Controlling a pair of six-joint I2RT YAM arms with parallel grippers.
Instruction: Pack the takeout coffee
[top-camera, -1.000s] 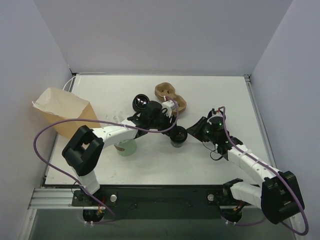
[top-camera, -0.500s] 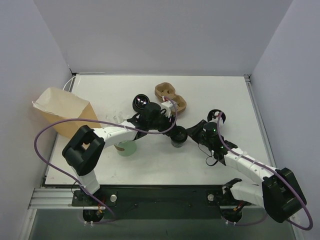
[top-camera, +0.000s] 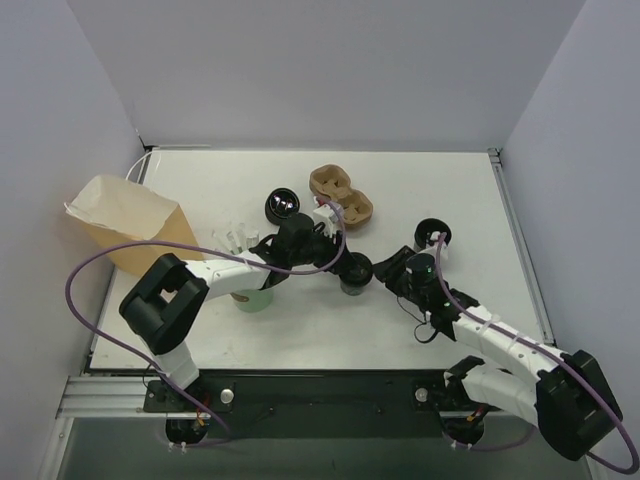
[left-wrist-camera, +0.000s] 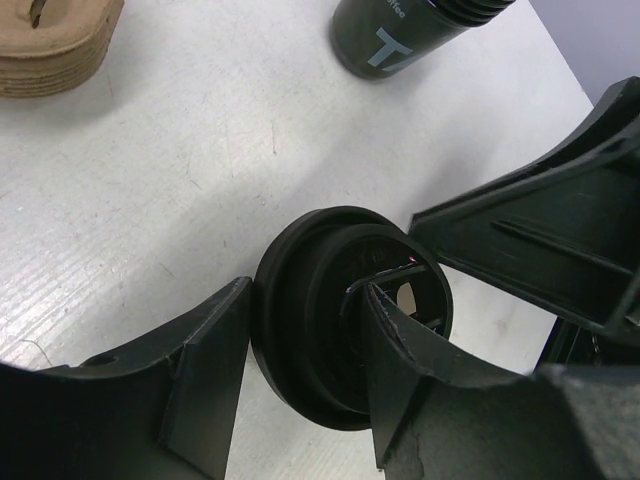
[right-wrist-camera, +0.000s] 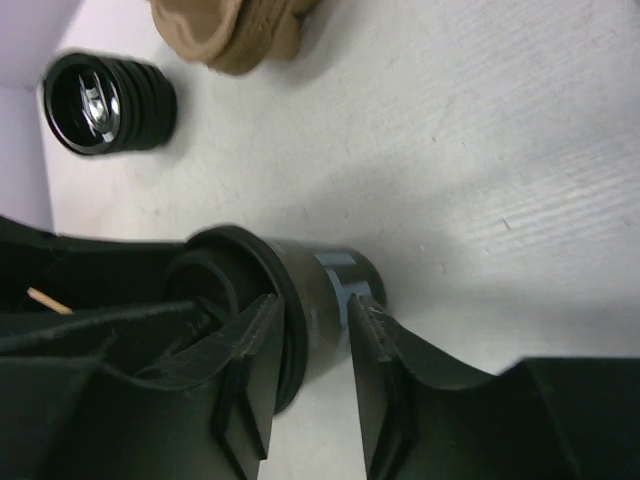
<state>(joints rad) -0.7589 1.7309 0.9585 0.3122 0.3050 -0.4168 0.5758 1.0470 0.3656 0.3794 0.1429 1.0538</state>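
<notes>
The takeout coffee (top-camera: 356, 268), a short black cup with a black lid, stands upright at mid-table. My left gripper (top-camera: 340, 262) reaches it from the left. In the left wrist view my left gripper (left-wrist-camera: 305, 295) pinches the lid (left-wrist-camera: 300, 360), one finger outside the rim and one in the lid's recess. My right gripper (top-camera: 388, 270) is at the cup's right side. In the right wrist view it (right-wrist-camera: 318, 305) is open, its fingers just in front of the cup's wall (right-wrist-camera: 330, 268), one by the lid flange, one by the base.
A brown paper bag (top-camera: 125, 225) stands open at the left. A green cup (top-camera: 255, 297) with white straws (top-camera: 232, 238) sits under my left arm. A lidless black cup (top-camera: 283, 205), a cardboard carrier (top-camera: 342, 193) and another dark cup (top-camera: 432, 233) stand nearby.
My right gripper has hardly shifted, still beside the coffee cup. My left wrist has turned a little at the cup. The cup has barely moved.
</notes>
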